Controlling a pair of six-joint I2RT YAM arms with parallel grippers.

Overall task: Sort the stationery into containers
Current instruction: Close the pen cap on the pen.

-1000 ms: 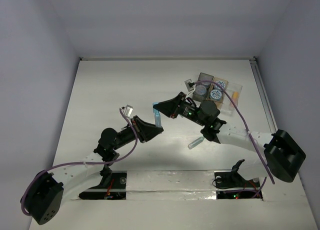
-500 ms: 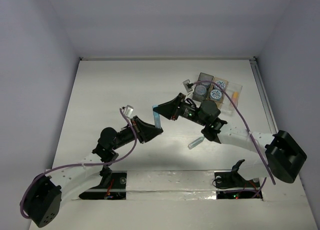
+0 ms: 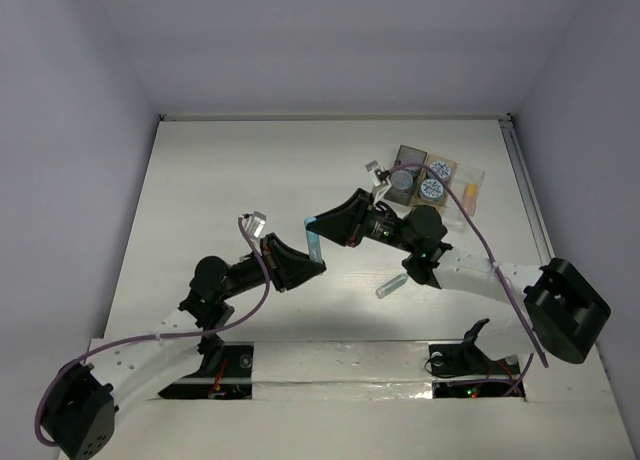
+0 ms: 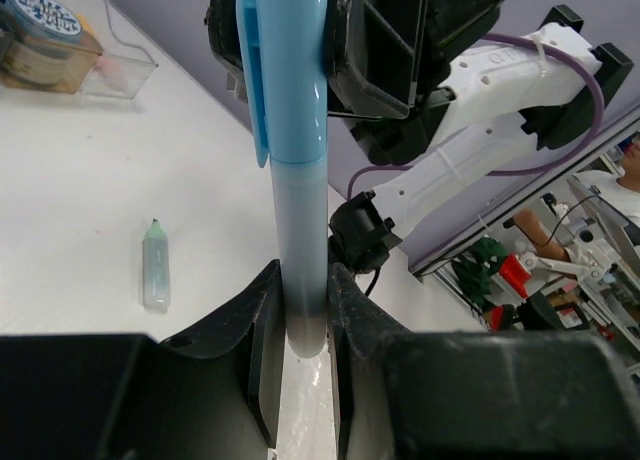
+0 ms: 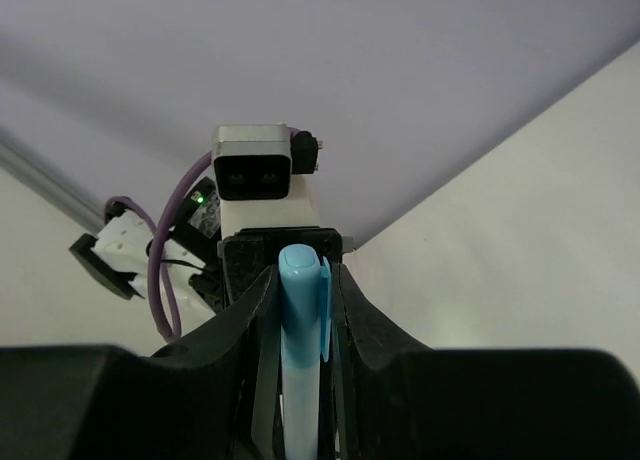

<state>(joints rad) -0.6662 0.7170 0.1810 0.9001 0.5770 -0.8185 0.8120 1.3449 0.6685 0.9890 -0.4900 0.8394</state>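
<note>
A light blue stick (image 3: 313, 239) with a clipped cap hangs above the table between both grippers. My left gripper (image 3: 317, 262) is shut on its lower end, which shows in the left wrist view (image 4: 304, 276). My right gripper (image 3: 311, 223) is shut on its cap end, which shows in the right wrist view (image 5: 302, 276). A mint green stick (image 3: 390, 285) lies on the table and also shows in the left wrist view (image 4: 155, 267). The dark grey tray (image 3: 408, 156), tan tray (image 3: 443, 166) and clear tray (image 3: 474, 180) stand at the back right. Three round jars (image 3: 402, 181) (image 3: 432, 189) sit in them.
An orange stick (image 3: 467, 191) lies in the clear tray. The right arm's purple cable (image 3: 478, 230) arcs over the trays. Walls close the table at the back and both sides.
Both arms have shifted slightly to the left with the light blue stick still held between them. Nothing else has moved.
</note>
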